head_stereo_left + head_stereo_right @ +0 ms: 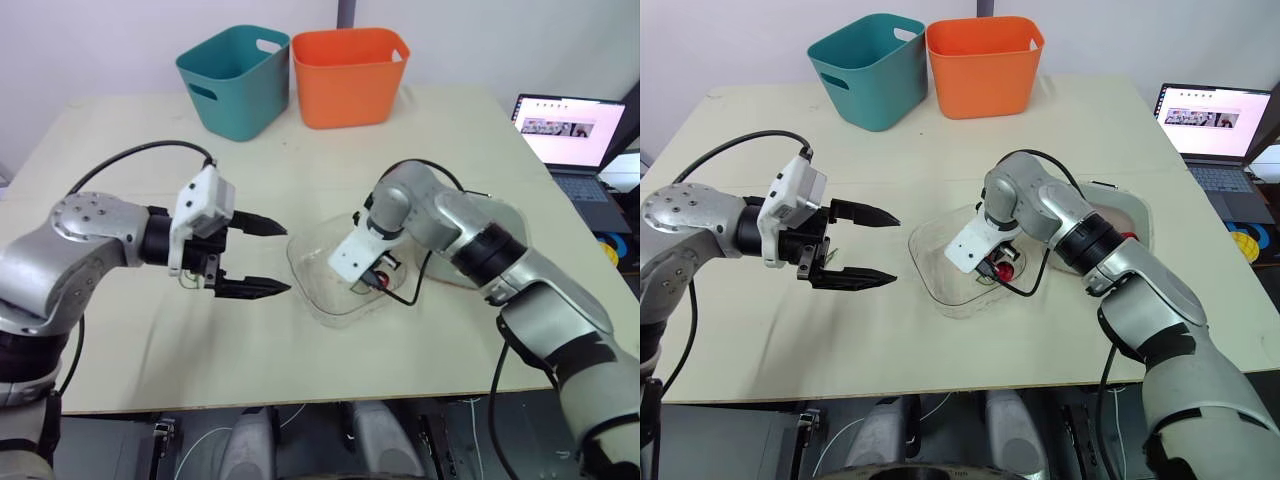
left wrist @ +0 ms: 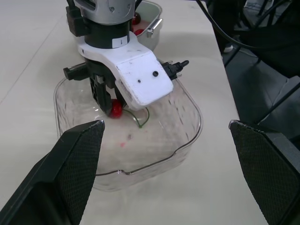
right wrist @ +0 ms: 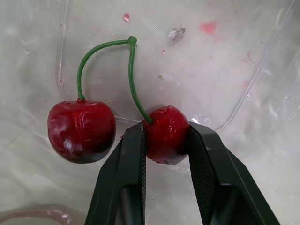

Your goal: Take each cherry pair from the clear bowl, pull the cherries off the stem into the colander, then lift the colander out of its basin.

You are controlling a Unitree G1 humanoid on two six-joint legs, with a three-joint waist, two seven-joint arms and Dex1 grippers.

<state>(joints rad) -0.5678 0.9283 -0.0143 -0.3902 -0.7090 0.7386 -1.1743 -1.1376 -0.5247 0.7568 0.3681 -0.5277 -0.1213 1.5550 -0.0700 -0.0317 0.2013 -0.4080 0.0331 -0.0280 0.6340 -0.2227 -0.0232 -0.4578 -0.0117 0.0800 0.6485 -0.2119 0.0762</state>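
Right wrist view: the right gripper (image 3: 166,133) grips the cherry pair (image 3: 82,131) by one cherry, inside the bowl (image 1: 318,305). The other cherry is just beside it, joined by the stem. The left gripper (image 1: 286,259) is open, just beside the bowl.

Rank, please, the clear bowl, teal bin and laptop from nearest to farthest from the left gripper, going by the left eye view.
1. Clear bowl, just right of the left gripper.
2. Teal bin, at the table's far side.
3. Laptop, beyond the table's right edge.
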